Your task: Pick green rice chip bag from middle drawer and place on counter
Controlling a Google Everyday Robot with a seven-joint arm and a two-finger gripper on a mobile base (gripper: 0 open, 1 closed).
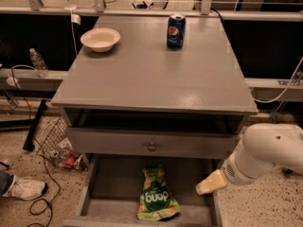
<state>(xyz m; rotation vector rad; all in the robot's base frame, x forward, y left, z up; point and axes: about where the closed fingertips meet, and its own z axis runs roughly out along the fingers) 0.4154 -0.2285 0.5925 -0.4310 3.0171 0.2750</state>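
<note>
The green rice chip bag [156, 199] lies lengthwise on the flat bottom of the open middle drawer [110, 183], near the drawer's centre front. The counter [156, 74] is the broad grey top of the cabinet above it. My gripper [211, 182] shows as a cream-coloured tip on the white arm [267, 151] coming in from the right. It hangs over the drawer's right side, to the right of the bag and a little above it, not touching it.
A blue Pepsi can [175, 30] and a white bowl [100, 39] stand at the back of the counter. A closed drawer front with a round knob [151, 146] sits above the open drawer. A wire basket with clutter [59, 145], cables and a shoe [23, 187] lie on the floor at left.
</note>
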